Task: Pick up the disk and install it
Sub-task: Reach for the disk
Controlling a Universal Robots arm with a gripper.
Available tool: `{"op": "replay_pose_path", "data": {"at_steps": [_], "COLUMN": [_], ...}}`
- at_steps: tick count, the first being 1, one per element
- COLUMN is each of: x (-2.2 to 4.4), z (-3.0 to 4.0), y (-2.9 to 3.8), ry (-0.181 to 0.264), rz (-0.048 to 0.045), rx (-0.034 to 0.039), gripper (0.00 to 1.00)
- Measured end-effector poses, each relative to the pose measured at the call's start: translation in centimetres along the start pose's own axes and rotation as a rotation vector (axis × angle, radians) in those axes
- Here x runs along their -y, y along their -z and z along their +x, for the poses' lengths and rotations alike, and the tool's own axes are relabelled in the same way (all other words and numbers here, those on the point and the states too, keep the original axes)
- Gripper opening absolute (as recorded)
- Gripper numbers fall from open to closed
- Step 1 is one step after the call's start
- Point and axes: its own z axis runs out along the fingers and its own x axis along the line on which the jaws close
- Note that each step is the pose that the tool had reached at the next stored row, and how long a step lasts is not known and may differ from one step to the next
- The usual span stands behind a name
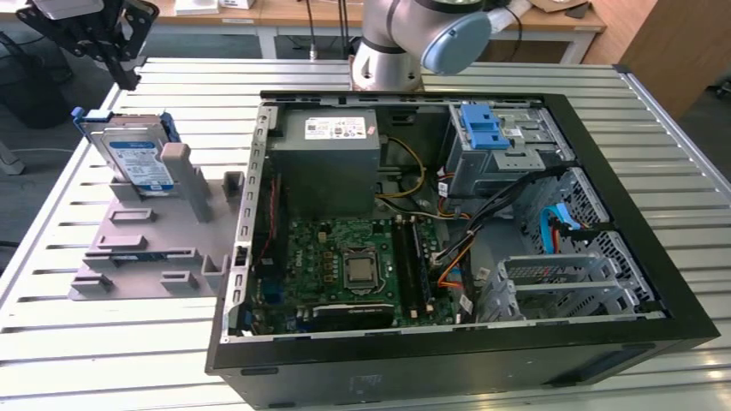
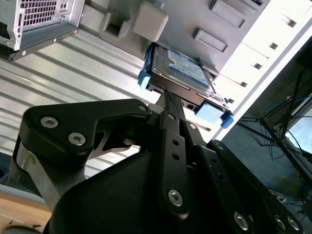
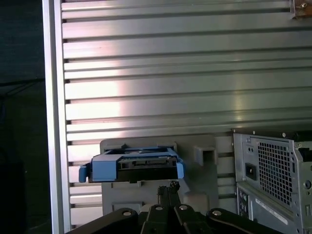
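Note:
The disk (image 1: 137, 158) is a silver-grey drive with a white-and-blue label in a blue bracket. It stands tilted in the grey holder (image 1: 149, 248) on the exterior view's left. My black gripper (image 1: 123, 77) hangs above and behind it, apart from it. In both wrist views the fingertips are pressed together with nothing between them. The gripper (image 2: 168, 100) points at the near edge of the disk (image 2: 183, 68), and the gripper (image 3: 168, 187) sits just short of the disk (image 3: 131, 165).
An open computer case (image 1: 252, 257) lies on the slatted metal table (image 1: 115, 360), to the right of the holder in the exterior view. Inside are a grey metal box (image 1: 331, 150), a motherboard (image 1: 354, 265), cables, and a grey cage with a blue latch (image 1: 491, 128).

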Motion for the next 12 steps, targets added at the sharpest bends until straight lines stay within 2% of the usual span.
{"op": "replay_pose_path", "data": {"at_steps": [7,12], "x": [-0.05,0.01], "z": [1.35,1.91], "y": [-0.21,-0.61], "ry": [0.000,0.000], "rz": [0.0000,0.0006], "rx": [-0.0001,-0.0009], "gripper": [0.11,0.11]}}
